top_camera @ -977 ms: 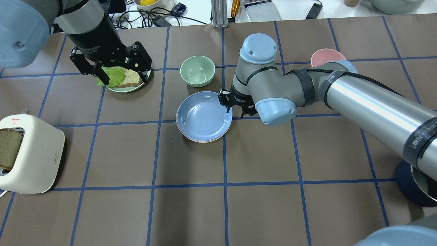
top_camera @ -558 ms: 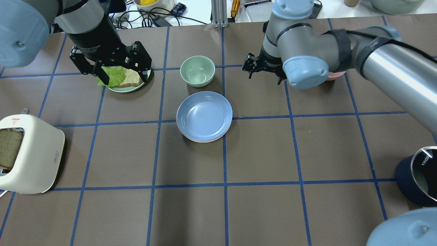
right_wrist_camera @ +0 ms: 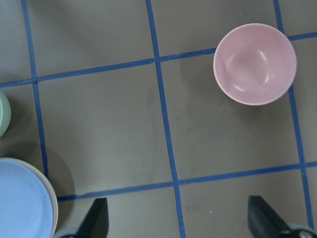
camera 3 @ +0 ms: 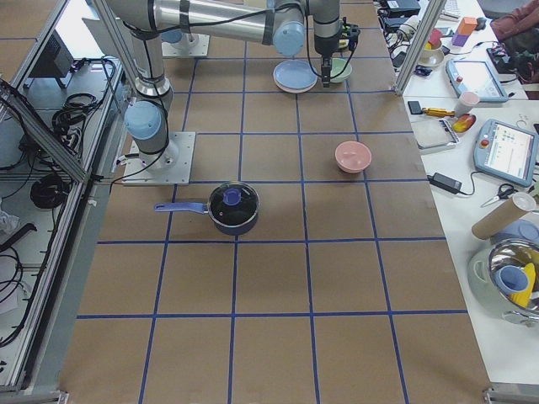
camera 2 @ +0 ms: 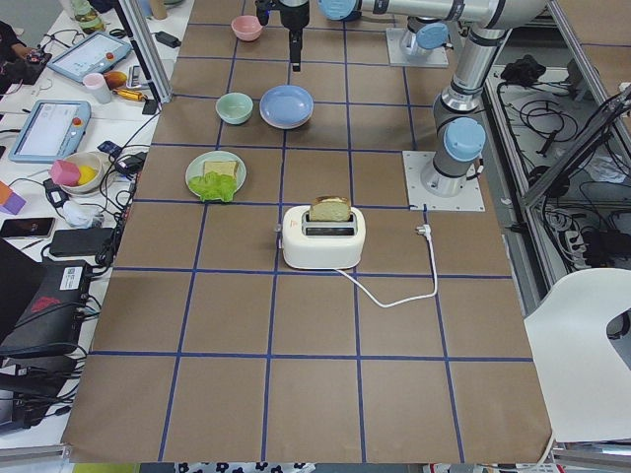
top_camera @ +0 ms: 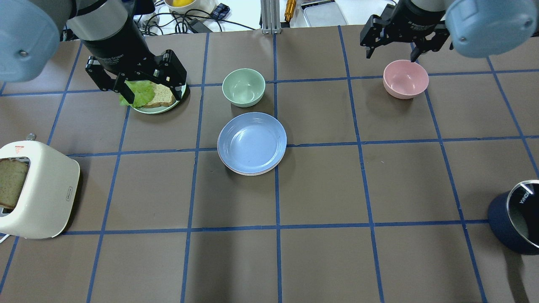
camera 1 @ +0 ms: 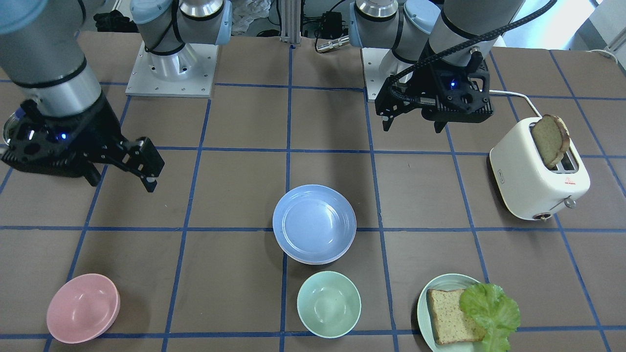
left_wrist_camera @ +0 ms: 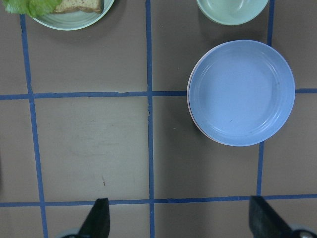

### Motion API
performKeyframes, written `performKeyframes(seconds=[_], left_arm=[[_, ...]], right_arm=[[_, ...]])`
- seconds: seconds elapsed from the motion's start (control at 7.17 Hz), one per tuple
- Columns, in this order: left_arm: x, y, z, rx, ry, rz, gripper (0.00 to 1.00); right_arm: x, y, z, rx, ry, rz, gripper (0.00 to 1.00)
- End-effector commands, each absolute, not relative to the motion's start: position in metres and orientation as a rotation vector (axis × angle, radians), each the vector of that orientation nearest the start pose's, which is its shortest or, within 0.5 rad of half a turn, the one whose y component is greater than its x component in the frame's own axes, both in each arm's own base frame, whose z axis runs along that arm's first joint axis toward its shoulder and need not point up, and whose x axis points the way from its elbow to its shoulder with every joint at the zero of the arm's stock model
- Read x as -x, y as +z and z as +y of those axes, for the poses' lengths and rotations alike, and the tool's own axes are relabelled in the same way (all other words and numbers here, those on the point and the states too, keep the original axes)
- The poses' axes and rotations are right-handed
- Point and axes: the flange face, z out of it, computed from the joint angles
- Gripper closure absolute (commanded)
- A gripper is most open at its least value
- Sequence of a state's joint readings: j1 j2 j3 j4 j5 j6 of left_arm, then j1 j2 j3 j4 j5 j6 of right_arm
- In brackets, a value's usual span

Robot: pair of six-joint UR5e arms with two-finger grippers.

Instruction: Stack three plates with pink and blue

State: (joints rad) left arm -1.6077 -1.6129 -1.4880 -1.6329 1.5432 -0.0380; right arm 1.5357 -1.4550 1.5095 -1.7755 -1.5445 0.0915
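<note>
The periwinkle blue plate [top_camera: 252, 143] lies on top of a stack at the table's middle, also in the front view [camera 1: 314, 223] and both wrist views [left_wrist_camera: 241, 92] [right_wrist_camera: 22, 198]. A pale pink plate rim [top_camera: 252, 173] peeks out beneath it. The cream-white plate I cannot make out apart from it. My right gripper [top_camera: 391, 56] is open and empty, high above the table on the near side of the pink bowl [top_camera: 405, 78]. My left gripper [top_camera: 155, 97] is open and empty, above bare table, nearer than the plate with bread and lettuce [top_camera: 158, 110].
A mint-green bowl [top_camera: 244, 87] stands just behind the stack. A cream toaster [top_camera: 38, 193] with a bread slice stands at the left edge. A dark blue pot [top_camera: 516, 223] stands at the right edge. Cables and gear lie beyond the table's far edge.
My right gripper has left the blue plate's right rim and risen away to the right, on the near side of the pink bowl. The stack and my left arm have not moved.
</note>
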Motion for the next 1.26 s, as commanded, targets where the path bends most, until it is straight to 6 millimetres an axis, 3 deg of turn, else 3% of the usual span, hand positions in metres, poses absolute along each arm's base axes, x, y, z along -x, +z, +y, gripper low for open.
performKeyframes(seconds=[0.0,0.14,0.28,0.7,1.12], left_arm=[[0.155,0.502,-0.502,0.003,0.036,3.168,0.0],[0.155,0.502,-0.502,0.003,0.036,3.168,0.0],[0.155,0.502,-0.502,0.003,0.036,3.168,0.0],[0.155,0.502,-0.502,0.003,0.033,3.168,0.0],[0.154,0.502,-0.503,0.005,0.033,3.17,0.0]], right_arm=[[-0.113,0.502,-0.508,-0.151,-0.04,3.16,0.0],[-0.12,0.488,-0.505,-0.062,-0.027,3.171,0.0],[-0.117,0.492,-0.506,0.017,-0.068,3.177,0.0],[-0.121,0.517,-0.509,0.009,-0.154,3.151,0.0],[-0.123,0.519,-0.51,0.006,-0.161,3.131,0.0]])
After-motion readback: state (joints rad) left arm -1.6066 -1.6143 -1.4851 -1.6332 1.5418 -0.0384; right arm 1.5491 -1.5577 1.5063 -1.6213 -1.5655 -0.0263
